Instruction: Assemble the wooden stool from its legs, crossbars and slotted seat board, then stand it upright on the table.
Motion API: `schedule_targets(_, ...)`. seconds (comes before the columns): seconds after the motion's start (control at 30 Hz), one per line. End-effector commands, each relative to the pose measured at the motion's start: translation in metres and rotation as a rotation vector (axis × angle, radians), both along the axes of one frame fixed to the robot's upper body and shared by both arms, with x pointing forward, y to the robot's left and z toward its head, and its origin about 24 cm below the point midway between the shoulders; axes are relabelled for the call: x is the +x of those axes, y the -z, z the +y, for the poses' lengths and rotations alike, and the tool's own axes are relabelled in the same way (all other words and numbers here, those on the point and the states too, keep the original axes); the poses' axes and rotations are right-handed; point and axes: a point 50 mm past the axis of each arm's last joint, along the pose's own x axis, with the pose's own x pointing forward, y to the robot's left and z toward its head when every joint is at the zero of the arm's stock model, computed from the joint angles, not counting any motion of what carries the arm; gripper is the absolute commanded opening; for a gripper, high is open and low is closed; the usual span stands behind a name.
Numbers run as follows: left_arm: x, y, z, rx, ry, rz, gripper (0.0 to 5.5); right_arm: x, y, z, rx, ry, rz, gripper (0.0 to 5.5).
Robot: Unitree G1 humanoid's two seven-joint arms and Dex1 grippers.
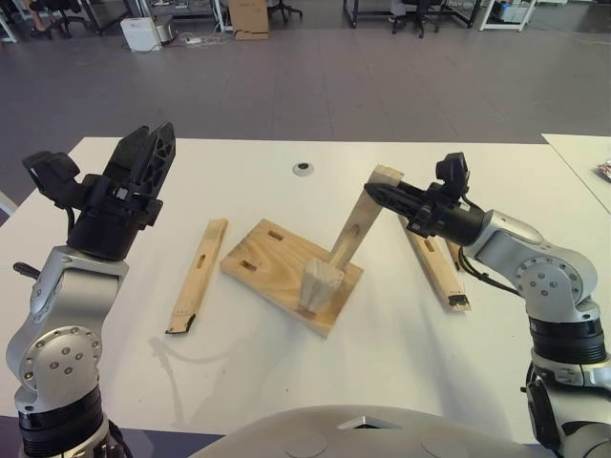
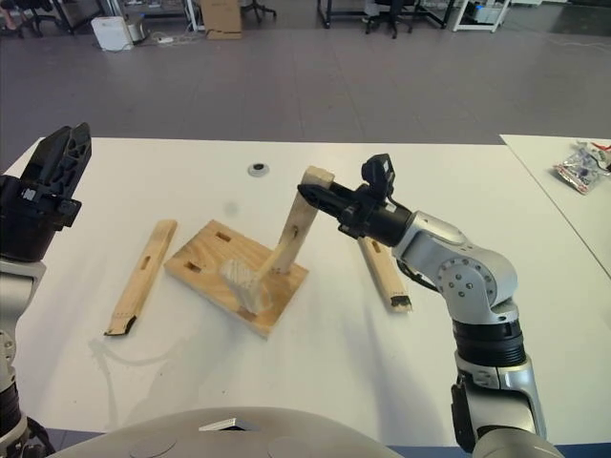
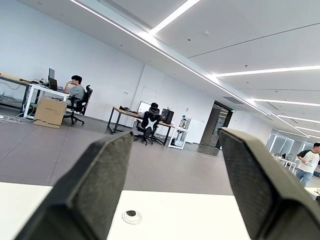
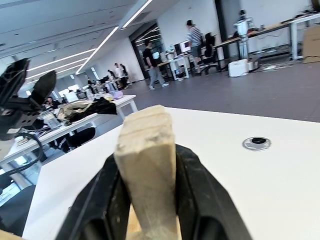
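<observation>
Right hand (image 1: 374,195) — leg (image 1: 355,229) aslant, top rightward

Left gripper (image 3: 175,137): two dark fingers (image 3: 85,195) spread wide apart, tips raised toward the room.
Table (image 3: 190,220): white top, lying beneath the fingers.
Round grommet (image 3: 131,216): set in the tabletop, seen between the fingers (nearer one of them).
Cardboard box (image 3: 48,111): on the grey floor, far off.

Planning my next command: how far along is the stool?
Done: one leg stands aslant on the board. In hand: the right tool grips a second leg, tilted, its foot at the board. To do: a left piece and a right piece lie loose beside the board; the left tool is raised, open, empty.
</observation>
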Motion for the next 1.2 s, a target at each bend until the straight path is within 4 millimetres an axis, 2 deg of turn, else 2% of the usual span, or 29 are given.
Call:
schedule_targets(0.03,0.002,0.001,0.001,0.009,0.003,0.006,3.14,0.026,-0.008,-0.025,-0.101,-0.237,-0.015,1.03)
schedule_targets(0.1,0.003,0.002,-0.002,0.003,0.014,0.013,3.14,0.035,-0.032,-0.017,-0.099,-0.472,-0.058,1.01)
schedule_targets(0.17,0.005,0.003,-0.006,-0.003,0.030,0.013,3.14,0.047,-0.036,-0.004,-0.162,-0.564,-0.107,1.01)
schedule_targets(0.3,0.005,0.007,-0.009,-0.025,0.032,0.032,3.14,0.061,-0.014,0.000,-0.305,-0.496,-0.121,1.01)
schedule_targets(0.33,0.005,0.009,-0.009,-0.023,0.026,0.044,3.14,0.063,-0.010,-0.001,-0.320,-0.476,-0.143,1.39)
schedule_targets(0.43,0.005,0.019,-0.003,0.004,-0.001,0.088,3.14,0.070,-0.010,-0.004,-0.340,-0.406,-0.213,2.01)
schedule_targets(0.53,0.002,0.039,0.008,0.170,-0.040,0.181,3.14,0.083,-0.026,-0.011,-0.295,-0.259,-0.314,2.60)
schedule_targets(0.63,-0.001,0.069,0.025,0.449,-0.081,0.314,3.14,0.081,-0.033,-0.024,-0.219,-0.231,-0.292,2.63)
schedule_targets(0.7,-0.008,0.093,0.039,0.630,-0.104,0.397,3.14,0.068,-0.018,-0.046,-0.269,-0.267,-0.217,2.63)
schedule_targets(0.77,-0.014,0.109,0.043,0.760,-0.085,0.430,3.14,0.055,-0.002,-0.060,-0.322,-0.312,-0.139,2.63)
schedule_targets(0.9,-0.022,0.136,0.031,0.994,0.043,0.447,3.14,0.047,0.030,-0.067,-0.505,-0.313,-0.100,2.63)
schedule_targets(1.07,-0.018,0.149,0.020,1.257,0.181,0.393,3.14,0.048,0.068,-0.043,-0.790,-0.267,-0.341,2.63)
schedule_targets(1.2,-0.023,0.160,0.010,1.388,0.293,0.358,3.14,0.037,0.103,-0.016,-0.890,-0.276,-0.449,2.63)
